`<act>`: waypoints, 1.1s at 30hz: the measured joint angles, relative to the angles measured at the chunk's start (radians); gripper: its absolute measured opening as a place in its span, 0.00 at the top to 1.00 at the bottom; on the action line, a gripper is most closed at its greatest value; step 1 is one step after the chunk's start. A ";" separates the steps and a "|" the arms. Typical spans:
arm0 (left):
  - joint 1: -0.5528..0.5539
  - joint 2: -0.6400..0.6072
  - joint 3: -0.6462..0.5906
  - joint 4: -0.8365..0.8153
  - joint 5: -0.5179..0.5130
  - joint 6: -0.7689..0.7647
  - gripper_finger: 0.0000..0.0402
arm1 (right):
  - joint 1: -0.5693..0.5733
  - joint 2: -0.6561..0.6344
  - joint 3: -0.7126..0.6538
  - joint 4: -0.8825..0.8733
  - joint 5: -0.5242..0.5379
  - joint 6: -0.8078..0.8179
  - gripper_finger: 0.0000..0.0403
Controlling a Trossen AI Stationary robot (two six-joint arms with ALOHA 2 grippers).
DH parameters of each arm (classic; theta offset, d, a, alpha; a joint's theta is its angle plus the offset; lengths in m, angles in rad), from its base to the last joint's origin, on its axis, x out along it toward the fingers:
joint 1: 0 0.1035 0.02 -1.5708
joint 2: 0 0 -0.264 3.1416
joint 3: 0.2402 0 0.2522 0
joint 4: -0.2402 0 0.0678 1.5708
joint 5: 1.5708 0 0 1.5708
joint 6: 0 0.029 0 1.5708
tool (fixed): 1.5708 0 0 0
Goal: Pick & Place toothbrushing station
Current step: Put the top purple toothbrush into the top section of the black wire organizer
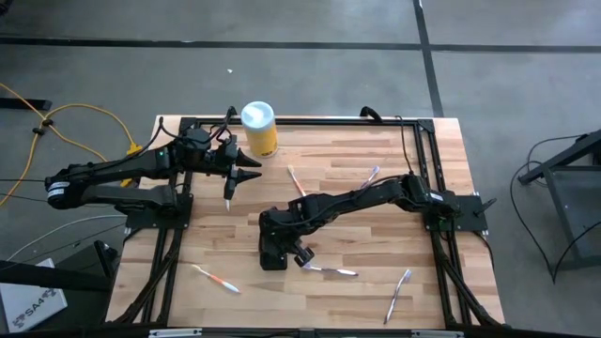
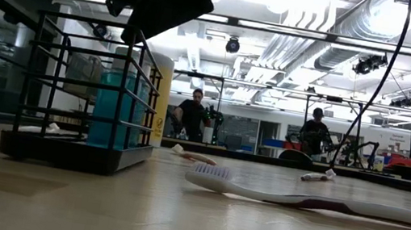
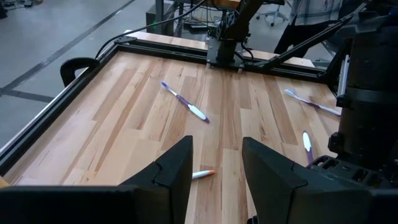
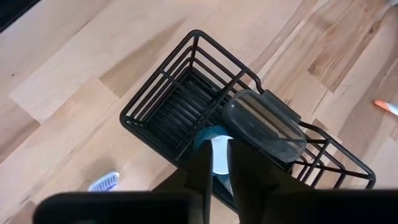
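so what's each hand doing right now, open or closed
left hand: open, empty, hovering over the table near the yellow canister.
right hand: fingers nearly together over the black wire toothbrushing station; cannot tell if gripping.

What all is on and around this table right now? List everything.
table: one, light wood with black frame, centre
toothbrushing station: one, black wire, near middle of the table, under the right arm
teal cup: one, inside the station
clear container: one, inside the station, beside the cup
canister: one, yellow with white lid, far edge
toothbrushes: five, three purple-white and two orange-white, scattered flat
people: two, dark clothes, in the room behind
left end effector: open, empty, near the canister
right end effector: down at the teal cup
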 joint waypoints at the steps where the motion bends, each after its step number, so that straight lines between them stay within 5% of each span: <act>1: 0.000 0.000 0.000 0.000 0.000 0.000 0.66 | 0.000 0.000 0.000 0.000 0.002 -0.007 0.92; 18: 0.000 0.000 0.000 0.000 0.000 0.000 0.66 | 0.029 -0.032 0.000 -0.009 0.159 0.018 0.96; 33: 0.000 0.000 0.000 0.001 0.000 0.000 0.66 | 0.020 -0.111 -0.014 -0.081 0.130 0.195 0.96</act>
